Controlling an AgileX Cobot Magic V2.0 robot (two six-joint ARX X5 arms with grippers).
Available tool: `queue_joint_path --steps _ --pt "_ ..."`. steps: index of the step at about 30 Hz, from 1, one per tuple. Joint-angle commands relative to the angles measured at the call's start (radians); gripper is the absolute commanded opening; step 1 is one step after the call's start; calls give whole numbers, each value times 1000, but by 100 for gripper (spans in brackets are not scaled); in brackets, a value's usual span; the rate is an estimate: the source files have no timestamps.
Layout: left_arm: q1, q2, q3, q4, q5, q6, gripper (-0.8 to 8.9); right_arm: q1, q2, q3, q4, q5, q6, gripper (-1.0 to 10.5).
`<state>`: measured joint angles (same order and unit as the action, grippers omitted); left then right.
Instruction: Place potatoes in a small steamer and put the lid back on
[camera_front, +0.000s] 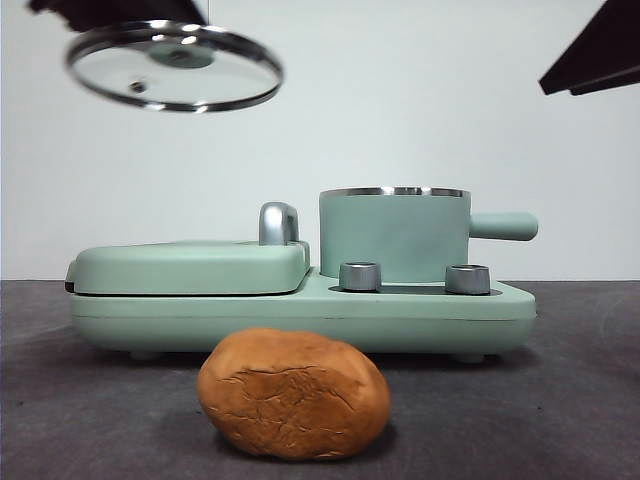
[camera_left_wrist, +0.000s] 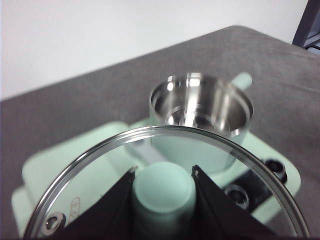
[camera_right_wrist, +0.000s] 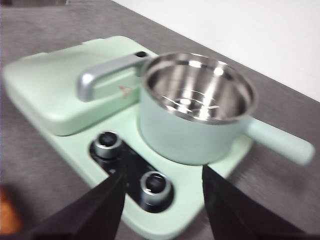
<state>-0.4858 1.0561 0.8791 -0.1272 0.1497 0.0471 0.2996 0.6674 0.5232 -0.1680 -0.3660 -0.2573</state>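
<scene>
**Mint-green cooker open, lid held aloft, potato not yet picked**

Grey table (camera_front: 580, 400) carries the mint-green cooker base (camera_front: 300, 315): flat griddle cover (camera_front: 190, 265) on one side, the small steamer (camera_front: 395, 235) on the other, two steel dials (camera_front: 360, 276) in front of it.

Steamer: short green cylinder, steel rim, stubby side handle (camera_front: 503, 226) pointing away from the griddle. Right wrist view shows the bowl (camera_right_wrist: 197, 90) bare steel, nothing in it.

Lid (camera_front: 175, 65): clear glass, steel rim, held high above the griddle side, slightly tilted, well clear of the pot. Left gripper (camera_left_wrist: 163, 172) has its jaws clamped on the green knob (camera_left_wrist: 163, 192).

Potato (camera_front: 293, 393): oval, orange-brown, cracked rough skin. Lies on the table just in front of the base, apart from it, closer to the griddle side than to the pot.

Right gripper (camera_right_wrist: 162, 172): jaws part open, holding nothing, hovering over the dial end of the base. An orange blur at that view's edge is probably the potato.

Step in hand, as I read it: right arm fetches the potato.
- Approach from above, jaws across the short axis; the rough skin should grip fine.
- Clear the dials and base edge on descent.
- Lift above the steel rim before moving over the pot, lower into the bowl, don't drop.
- Left arm should hold the lid out of that path until the potato is in.
</scene>
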Motion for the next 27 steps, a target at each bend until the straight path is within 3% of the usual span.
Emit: queue_joint_path --steps 1,7,16,27 --pt "7 -80 -51 -3 -10 -42 15 60 5 16 2 -5 -34 247" --pt "18 -193 -95 -139 -53 -43 14 216 64 16 -28 -4 -77 293" --pt "22 -241 -95 -159 -55 -52 15 447 301 39 -21 0 -91 354" --pt "22 -241 -95 -197 -54 -60 14 533 563 124 18 8 -92 381"
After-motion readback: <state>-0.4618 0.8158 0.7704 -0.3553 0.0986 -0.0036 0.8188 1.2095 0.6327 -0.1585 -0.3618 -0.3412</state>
